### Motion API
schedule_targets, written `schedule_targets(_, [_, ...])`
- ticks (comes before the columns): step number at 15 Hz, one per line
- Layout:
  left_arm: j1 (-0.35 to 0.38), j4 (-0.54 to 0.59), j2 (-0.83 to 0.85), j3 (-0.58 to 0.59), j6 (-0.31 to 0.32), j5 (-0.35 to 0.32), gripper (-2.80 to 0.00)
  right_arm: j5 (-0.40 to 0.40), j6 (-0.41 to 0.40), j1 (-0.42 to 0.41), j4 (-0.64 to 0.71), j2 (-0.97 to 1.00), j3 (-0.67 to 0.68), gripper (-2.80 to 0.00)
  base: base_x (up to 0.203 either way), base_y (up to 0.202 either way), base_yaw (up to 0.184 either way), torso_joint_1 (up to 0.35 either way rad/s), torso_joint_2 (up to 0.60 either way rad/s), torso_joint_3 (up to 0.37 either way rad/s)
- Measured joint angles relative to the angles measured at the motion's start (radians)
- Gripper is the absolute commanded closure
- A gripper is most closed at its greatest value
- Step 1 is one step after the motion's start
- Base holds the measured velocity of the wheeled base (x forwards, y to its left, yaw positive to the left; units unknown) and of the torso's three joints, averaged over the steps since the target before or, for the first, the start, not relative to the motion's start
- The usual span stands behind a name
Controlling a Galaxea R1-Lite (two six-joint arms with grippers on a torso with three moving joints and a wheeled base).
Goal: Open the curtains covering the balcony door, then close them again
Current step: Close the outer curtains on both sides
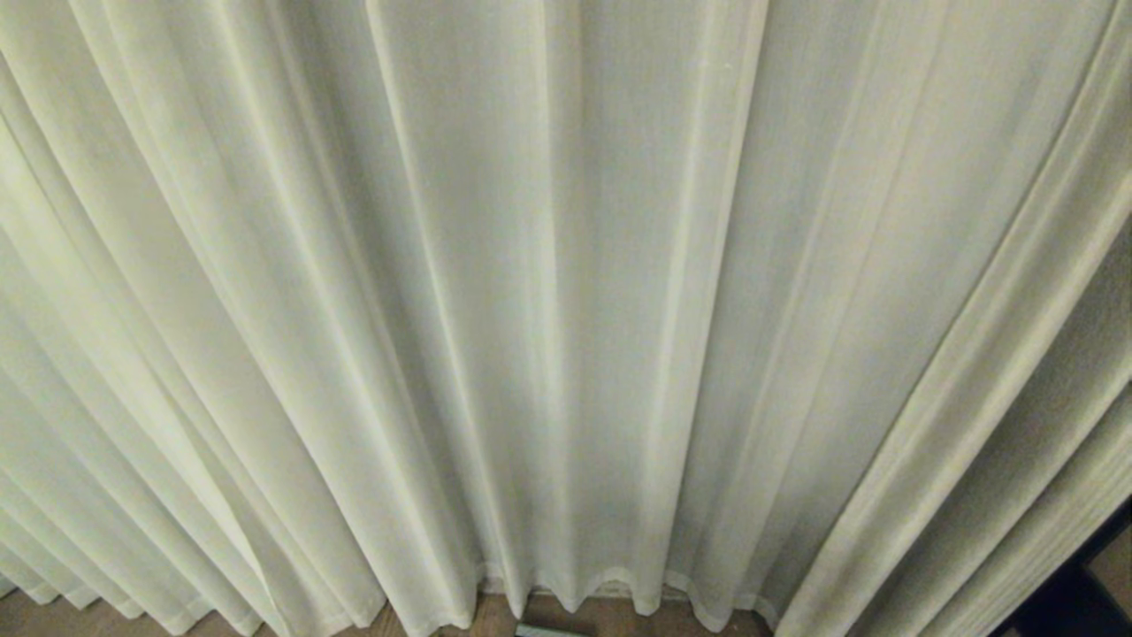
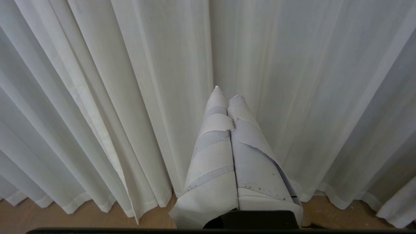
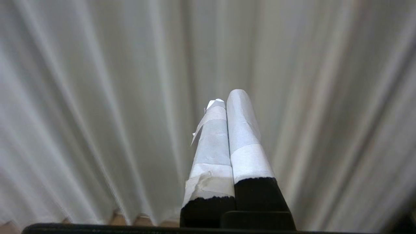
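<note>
From the head, the curtains (image 1: 566, 310) hung drawn, hems reaching the floor (image 1: 610, 615). At the left wrist, the left gripper (image 2: 227, 92) was clenched and empty before them. At the right wrist, the right gripper (image 3: 227, 97) was likewise clenched, empty.

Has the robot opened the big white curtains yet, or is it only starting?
Only starting, it seems. Nothing looks done: the cream-white pleated fabric curtains hang drawn across the whole view, down to the brown wooden floor, and no door shows. In hand: the tape-wrapped left hand and right hand point at the folds, both shut and holding nothing. Left: pull the curtains apart, then draw them closed again.
</note>
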Motion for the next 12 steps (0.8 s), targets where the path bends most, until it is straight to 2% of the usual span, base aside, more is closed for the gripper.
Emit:
schedule_targets(2, [0.0,0.0,0.0,0.0,0.0,0.0,0.0,0.013,0.0,-0.008,-0.003,0.072,-0.083,0.0,0.0,0.0,0.0,0.0,0.0,0.0])
schedule_targets(4, [0.0,0.0,0.0,0.0,0.0,0.0,0.0,0.015,0.007,-0.053,-0.023,0.173,-0.169,0.0,0.0,0.0,0.0,0.0,0.0,0.0])
schedule_targets(5, [0.0,0.0,0.0,0.0,0.0,0.0,0.0,0.016,0.02,-0.106,-0.042,0.233,-0.211,0.0,0.0,0.0,0.0,0.0,0.0,0.0])
schedule_targets(7, [0.0,0.0,0.0,0.0,0.0,0.0,0.0,0.019,0.05,-0.261,-0.076,0.359,-0.307,0.0,0.0,0.0,0.0,0.0,0.0,0.0])
schedule_targets(8, [0.0,0.0,0.0,0.0,0.0,0.0,0.0,0.025,0.061,-0.346,-0.084,0.424,-0.354,-2.8,0.0,0.0,0.0,0.0,0.0,0.0])
schedule_targets(10, [0.0,0.0,0.0,0.0,0.0,0.0,0.0,0.056,0.076,-0.484,-0.098,0.553,-0.437,-2.8,0.0,0.0,0.0,0.0,0.0,0.0])
schedule_targets(12, [0.0,0.0,0.0,0.0,0.0,0.0,0.0,0.077,0.1,-0.555,-0.11,0.66,-0.509,-2.8,0.0,0.0,0.0,0.0,0.0,0.0])
